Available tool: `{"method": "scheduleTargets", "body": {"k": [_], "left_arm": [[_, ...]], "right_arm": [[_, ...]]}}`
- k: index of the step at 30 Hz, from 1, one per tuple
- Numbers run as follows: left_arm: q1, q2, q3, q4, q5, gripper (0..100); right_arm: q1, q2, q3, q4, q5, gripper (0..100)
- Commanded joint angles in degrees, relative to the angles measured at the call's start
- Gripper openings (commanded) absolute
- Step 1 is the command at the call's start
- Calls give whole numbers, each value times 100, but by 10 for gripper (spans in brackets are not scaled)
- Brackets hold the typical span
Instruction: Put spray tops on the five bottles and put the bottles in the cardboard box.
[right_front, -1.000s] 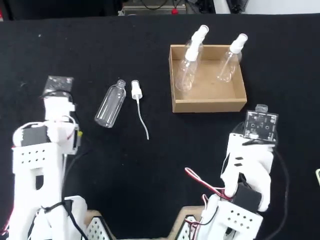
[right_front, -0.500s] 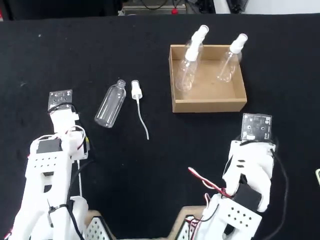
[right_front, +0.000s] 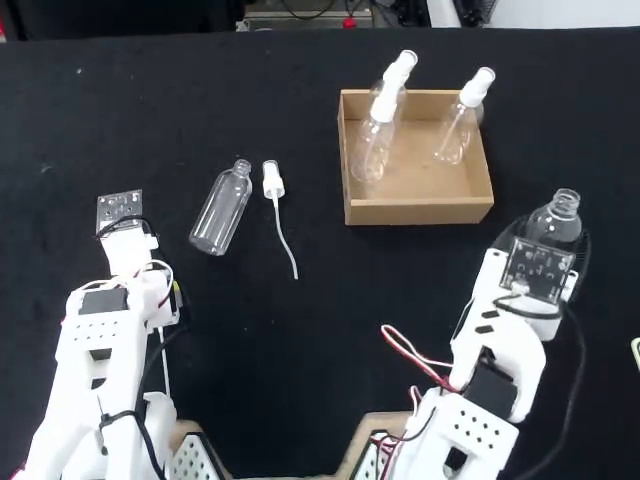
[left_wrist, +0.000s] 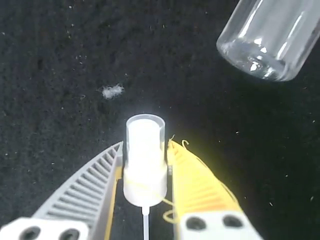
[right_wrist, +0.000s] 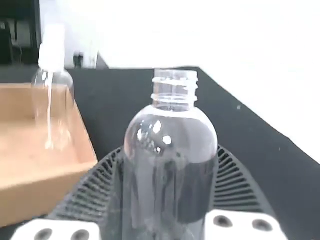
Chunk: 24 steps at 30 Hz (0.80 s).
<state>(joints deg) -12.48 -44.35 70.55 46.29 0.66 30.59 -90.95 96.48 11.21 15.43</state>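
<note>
Black table (right_front: 300, 340). Cardboard box (right_front: 418, 212) at 1 o'clock of middle, capped bottles (right_front: 372, 150) leaning inside (looks like three). Right gripper (right_wrist: 169, 152) squeezes open bottle (right_wrist: 170, 125), standing up, mouth up, at 5 o'clock of box. Loose bottle (right_front: 222, 208) lies at 9 o'clock of box, neck toward 1 o'clock. Left gripper (left_wrist: 145, 146) pinches spray top (left_wrist: 144, 131), tube back between jaws. Spare spray top (right_front: 272, 180) beside loose bottle. Open bottle sits far off at 3 o'clock of left gripper; top likely must cross over, come down onto mouth.
</note>
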Motion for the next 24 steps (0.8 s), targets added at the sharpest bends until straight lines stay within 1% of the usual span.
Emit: {"method": "scheduleTargets", "body": {"k": [1, 7, 14, 17, 20, 24], "left_arm": [[22, -141, -22, -97, 18, 80], [13, -141, -22, -97, 18, 80], [13, -141, -22, -97, 18, 80], [13, -141, -13, -97, 18, 80], [13, -141, -13, -97, 18, 80], [13, -141, -13, -97, 18, 80]], "right_arm": [[105, 92, 75, -571, -62, 173], [88, 92, -84, -1231, -70, 173], [70, 365, -1270, -343, -70, 173], [114, 1147, -1877, -334, -70, 173], [255, 2369, -2633, -334, -97, 173], [343, 4101, -3248, -308, -475, 175]]}}
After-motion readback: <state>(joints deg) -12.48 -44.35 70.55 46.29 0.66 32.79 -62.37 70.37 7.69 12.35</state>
